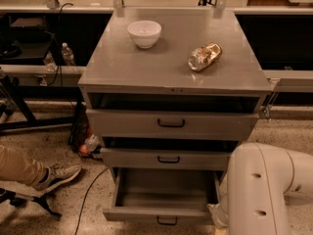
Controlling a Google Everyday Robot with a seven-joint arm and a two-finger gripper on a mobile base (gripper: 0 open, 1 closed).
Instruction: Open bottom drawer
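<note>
The bottom drawer point(164, 213) of the grey metal cabinet stands pulled far out, its plain grey interior point(166, 187) showing and empty. Its small black loop handle point(167, 222) is on the shallow front at the bottom edge of the view. My white arm point(259, 190) fills the lower right. My gripper point(214, 213) sits low at the drawer's right front corner, mostly hidden behind the arm and the drawer side.
The middle drawer point(168, 158) and the taller top drawer point(171, 124) are slightly out. A white bowl point(144, 33) and a gold drink can lie on the cabinet top point(161, 72). A person's shoe point(56, 175), a floor cable point(87, 197) and a chair base are on the left.
</note>
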